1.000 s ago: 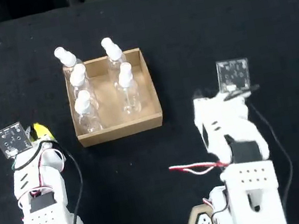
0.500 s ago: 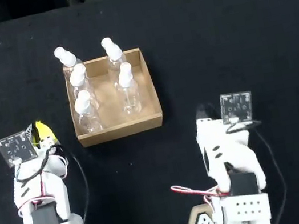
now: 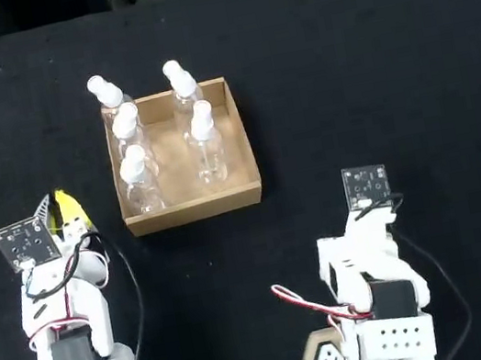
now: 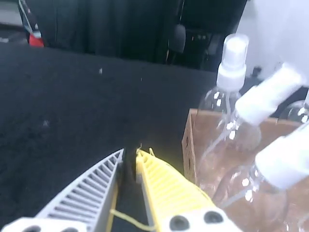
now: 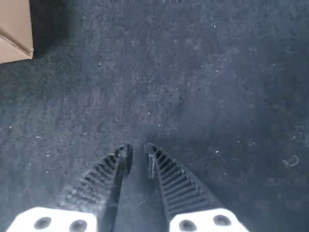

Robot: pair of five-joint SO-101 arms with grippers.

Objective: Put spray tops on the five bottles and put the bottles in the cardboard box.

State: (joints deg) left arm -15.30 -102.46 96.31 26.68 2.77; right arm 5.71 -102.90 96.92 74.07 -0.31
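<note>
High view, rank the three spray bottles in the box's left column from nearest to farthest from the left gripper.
1. Front bottle, in the box's near-left corner, closest to the left gripper.
2. Middle bottle, directly behind the first.
3. Back bottle, at the far-left corner.

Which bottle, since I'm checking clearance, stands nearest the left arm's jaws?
The bottle at the near end of the left row of three, by the box's front-left corner; the other four stand farther back or in the right row.
</note>
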